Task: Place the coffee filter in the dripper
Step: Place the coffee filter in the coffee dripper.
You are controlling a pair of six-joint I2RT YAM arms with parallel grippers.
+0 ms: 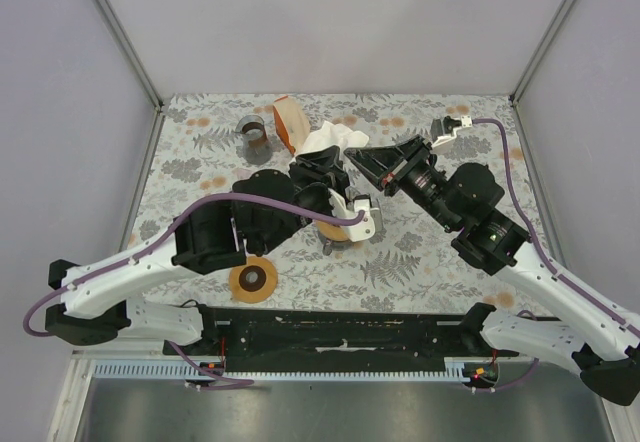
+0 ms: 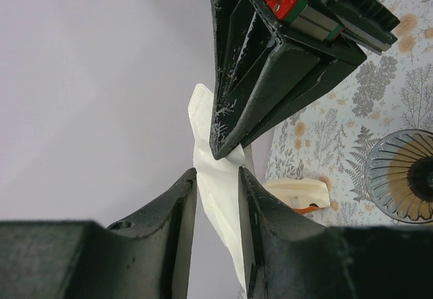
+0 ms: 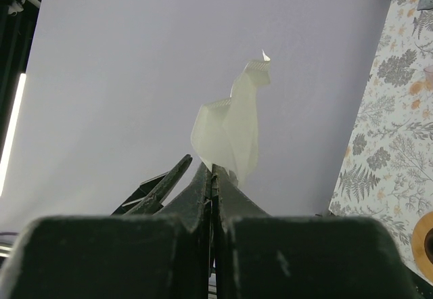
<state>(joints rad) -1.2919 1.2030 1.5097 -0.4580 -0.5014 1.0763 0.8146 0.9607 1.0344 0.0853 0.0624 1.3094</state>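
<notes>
A white paper coffee filter (image 1: pixel 330 140) hangs crumpled in the air over the back middle of the table. My right gripper (image 1: pixel 354 152) is shut on its lower edge; in the right wrist view the filter (image 3: pixel 233 123) sticks up from the pinched tips (image 3: pixel 213 168). My left gripper (image 2: pixel 216 177) stands open around the filter (image 2: pixel 215 177), which rests against the right finger (image 2: pixel 252 204) with a gap to the other. The dripper (image 1: pixel 255 134), a ribbed glass cone, stands under my left wrist, also in the left wrist view (image 2: pixel 406 177).
A beige and orange filter packet (image 1: pixel 290 122) leans beside a grey cup. A brown ring (image 1: pixel 253 280) lies near the front edge. Grey walls close in the floral tabletop (image 1: pixel 420 252) on three sides.
</notes>
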